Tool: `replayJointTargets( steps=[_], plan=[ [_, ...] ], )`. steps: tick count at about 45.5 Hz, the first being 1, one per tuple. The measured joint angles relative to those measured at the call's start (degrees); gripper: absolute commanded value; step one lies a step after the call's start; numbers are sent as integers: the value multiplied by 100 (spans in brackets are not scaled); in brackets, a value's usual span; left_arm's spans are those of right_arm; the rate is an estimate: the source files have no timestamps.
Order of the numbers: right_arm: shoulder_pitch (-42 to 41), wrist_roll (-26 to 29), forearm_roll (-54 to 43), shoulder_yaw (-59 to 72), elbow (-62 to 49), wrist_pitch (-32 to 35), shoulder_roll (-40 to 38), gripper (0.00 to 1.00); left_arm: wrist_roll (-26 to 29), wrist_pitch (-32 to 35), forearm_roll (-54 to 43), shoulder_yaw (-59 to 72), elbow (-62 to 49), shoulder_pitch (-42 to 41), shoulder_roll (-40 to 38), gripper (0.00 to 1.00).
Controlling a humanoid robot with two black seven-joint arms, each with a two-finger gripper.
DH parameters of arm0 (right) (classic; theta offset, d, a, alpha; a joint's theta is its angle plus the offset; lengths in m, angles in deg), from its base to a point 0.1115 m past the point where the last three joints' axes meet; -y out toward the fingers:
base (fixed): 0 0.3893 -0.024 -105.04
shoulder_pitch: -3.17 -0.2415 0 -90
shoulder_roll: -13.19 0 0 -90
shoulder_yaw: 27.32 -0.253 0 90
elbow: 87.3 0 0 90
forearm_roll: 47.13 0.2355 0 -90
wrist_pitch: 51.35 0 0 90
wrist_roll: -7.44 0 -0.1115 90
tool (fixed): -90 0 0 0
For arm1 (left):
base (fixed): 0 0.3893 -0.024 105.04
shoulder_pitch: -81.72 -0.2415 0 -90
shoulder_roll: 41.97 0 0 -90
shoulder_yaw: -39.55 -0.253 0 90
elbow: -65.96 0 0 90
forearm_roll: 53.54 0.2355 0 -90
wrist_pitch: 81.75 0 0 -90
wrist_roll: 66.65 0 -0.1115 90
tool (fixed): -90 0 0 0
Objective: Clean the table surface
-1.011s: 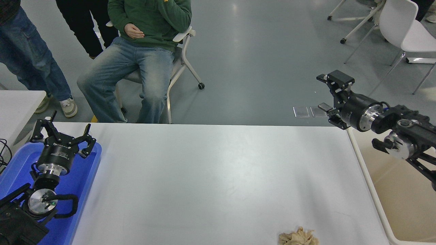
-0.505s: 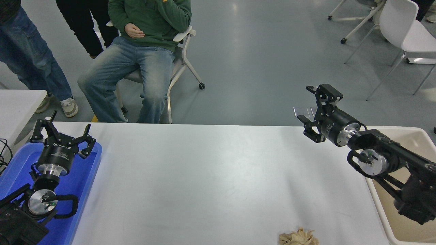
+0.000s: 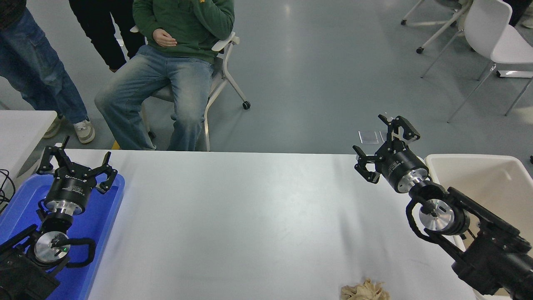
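The white worktop [image 3: 258, 216] is filling most of the view, its far edge running below a seated person [image 3: 175, 62]. A crumpled beige rag [image 3: 365, 291] is lying at the worktop's near edge, toward the right corner. The right tool [image 3: 381, 146] is hovering over the far right corner with its fingers spread and nothing between them, beside a cream bin [image 3: 479, 183] just off the right edge. The left tool [image 3: 77, 164] is sitting parked over a blue tray [image 3: 100, 225] at the left edge, fingers likewise spread and holding nothing.
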Motion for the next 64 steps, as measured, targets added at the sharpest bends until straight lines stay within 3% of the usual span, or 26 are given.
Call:
replayJointTargets(
  steps=[14,42,64],
  plan=[
    [212,-114,487,-173,-186,264,218,100,0,0,-1,0,0,0,0,100],
    [217,-146,558,-208,-238,370,253,100,0,0,-1,0,0,-1,0,100],
    [210,-144,-410,-8,-172,362,-250,100,0,0,0,0,0,-1,0,100]
  ],
)
